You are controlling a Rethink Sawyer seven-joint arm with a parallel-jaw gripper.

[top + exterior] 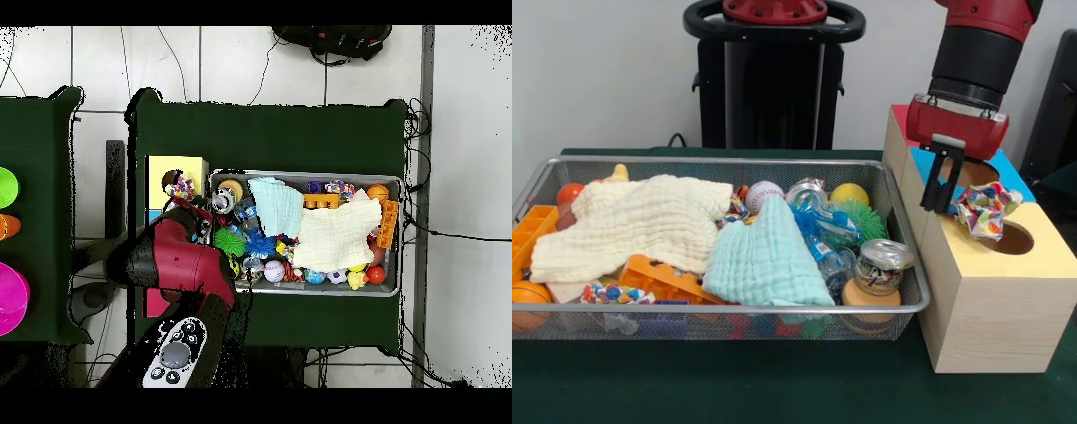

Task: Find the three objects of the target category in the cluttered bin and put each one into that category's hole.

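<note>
A wire mesh bin (pixel 724 161) holds mixed clutter; in the overhead view it is the grey bin (pixel 305 173). To its right stands a wooden box (pixel 993 309) with a red, a blue and a yellow top section. A crumpled multicoloured fabric piece (pixel 987 208) lies on the box top between the blue section's hole (pixel 977 171) and the yellow section's hole (pixel 1015 238). My gripper (pixel 942 199) hangs just left of the fabric, over the blue section, with blue showing between its black fingers and nothing between them. From overhead the fabric (pixel 180 187) shows on the box (pixel 177 170); the arm (pixel 180 265) covers the gripper.
The bin contains a cream cloth (pixel 644 221), a mint cloth (pixel 764 256), a baseball (pixel 764 194), a yellow ball (pixel 849 193), a green spiky ball (pixel 863 221), a lidded jar (pixel 878 274) and orange plastic blocks (pixel 666 281). Green cloth covers the table.
</note>
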